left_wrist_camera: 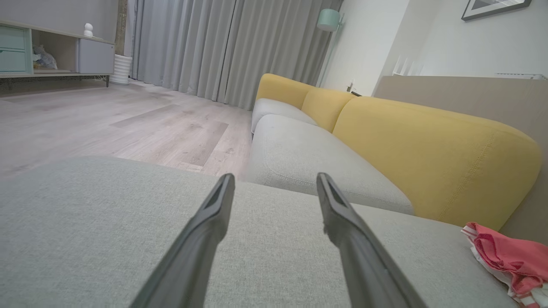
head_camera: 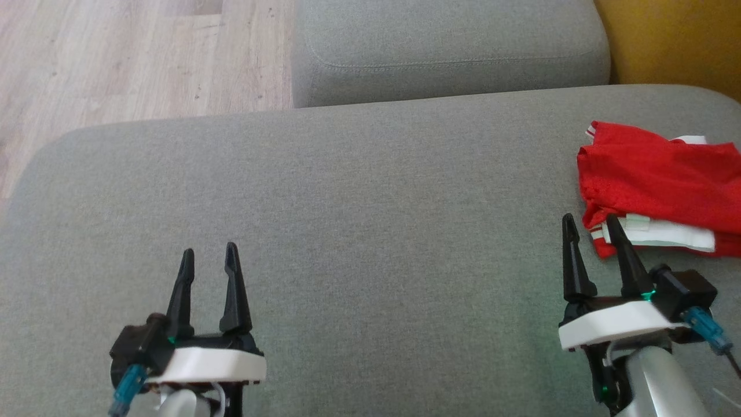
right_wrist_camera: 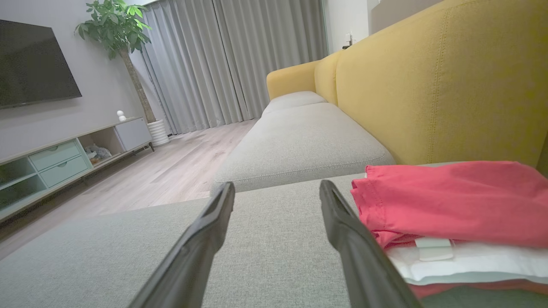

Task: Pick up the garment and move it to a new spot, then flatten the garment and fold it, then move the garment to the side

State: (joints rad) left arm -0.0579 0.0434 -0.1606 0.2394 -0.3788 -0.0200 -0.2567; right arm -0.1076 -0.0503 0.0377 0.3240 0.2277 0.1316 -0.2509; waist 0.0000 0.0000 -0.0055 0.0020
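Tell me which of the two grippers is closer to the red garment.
The right gripper: it sits, open, right at the near edge of the folded red garment, while the left gripper is far off over the grey cushion.

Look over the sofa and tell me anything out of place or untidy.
Nothing is spilled or damaged. The red garment lies folded at the right side of the grey seat cushion, but the fold is uneven: white fabric sticks out beneath the red layers. The left gripper and right gripper are open, empty.
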